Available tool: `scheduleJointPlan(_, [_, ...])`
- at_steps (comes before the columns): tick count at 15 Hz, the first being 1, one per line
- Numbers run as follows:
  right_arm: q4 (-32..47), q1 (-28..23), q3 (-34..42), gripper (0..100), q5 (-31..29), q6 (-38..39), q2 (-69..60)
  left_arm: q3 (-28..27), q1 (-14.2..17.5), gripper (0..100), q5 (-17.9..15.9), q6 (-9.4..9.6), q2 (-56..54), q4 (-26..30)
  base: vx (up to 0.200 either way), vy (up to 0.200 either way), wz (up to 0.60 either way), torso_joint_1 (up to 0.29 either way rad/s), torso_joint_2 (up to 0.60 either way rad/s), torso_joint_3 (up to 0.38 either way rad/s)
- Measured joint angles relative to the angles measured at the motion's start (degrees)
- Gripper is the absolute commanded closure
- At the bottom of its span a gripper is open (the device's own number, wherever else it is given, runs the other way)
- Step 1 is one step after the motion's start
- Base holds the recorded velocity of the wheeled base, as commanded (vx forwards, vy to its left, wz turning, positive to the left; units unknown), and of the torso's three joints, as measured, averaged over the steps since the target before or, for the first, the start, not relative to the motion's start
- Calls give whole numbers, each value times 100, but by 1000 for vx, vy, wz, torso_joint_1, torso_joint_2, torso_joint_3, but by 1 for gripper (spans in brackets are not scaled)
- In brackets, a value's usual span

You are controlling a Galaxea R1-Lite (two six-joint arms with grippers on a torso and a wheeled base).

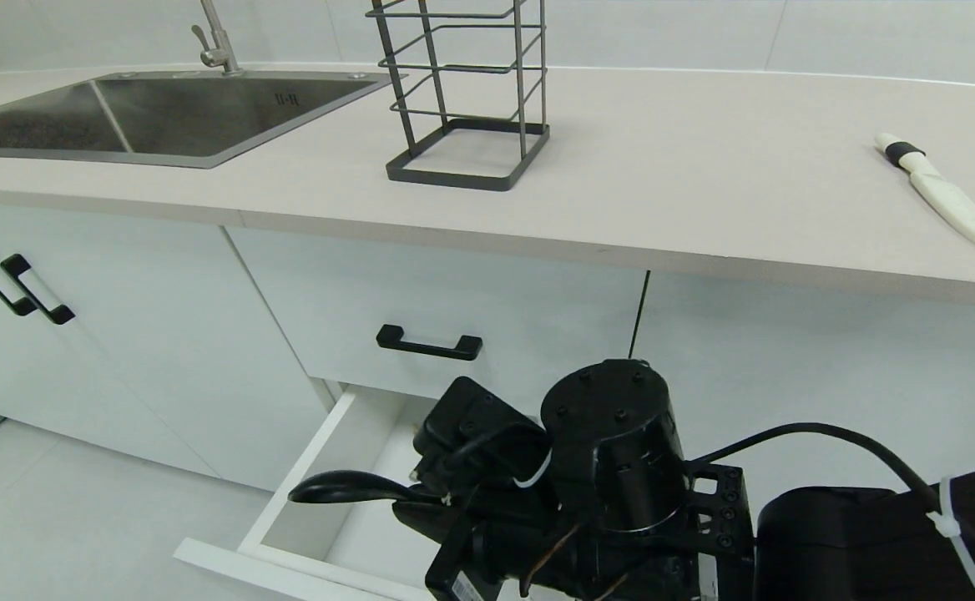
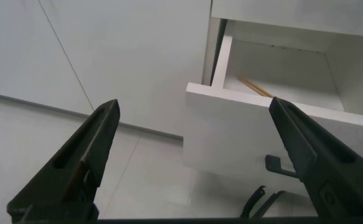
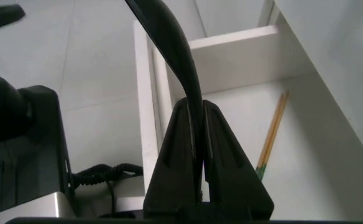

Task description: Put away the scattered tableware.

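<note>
Holding a black spoon (image 1: 346, 487) over the open drawer (image 1: 300, 472).
Clamped in the right gripper (image 3: 194, 118), above chopsticks (image 3: 271, 134) inside; with left gripper (image 2: 194, 106) spread apart near the drawer front.

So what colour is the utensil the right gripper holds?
Black; the utensil shows best in the right wrist view.

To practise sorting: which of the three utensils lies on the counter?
The white knife, at the counter's right end. The black spoon is clamped in the right pincer, and the chopsticks lie in the drawer.
</note>
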Motion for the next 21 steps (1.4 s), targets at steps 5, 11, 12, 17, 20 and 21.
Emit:
scheduleJointPlan(5, [336,51,-752,100,-445,52,546,0,0,0,1,2,0,0,0,0,0,0,0,0])
scheduleJointPlan(11, [1536,5,-2437,100,-1002,152,1408,0,0,0,0,0,0,0,0,0,0,0,0,0])
scheduleJointPlan(12, [1558,-34,-2538,100,-1140,152,1503,0,0,0,0,0,0,0,0,0,0,0,0,0])
scheduleJointPlan(17, [1569,-249,-2649,100,-1200,137,1841,0,0,0,1,0,0,0,0,0,0,0,0,0])
scheduleJointPlan(20, [1568,-317,-2699,100,-1200,112,2004,0,-4,0,1,0,0,0,0,0,0,0,0,0])
scheduleJointPlan(21, [1568,-321,-2704,100,-1200,108,2046,0,-2,0,1,0,0,0,0,0,0,0,0,0])
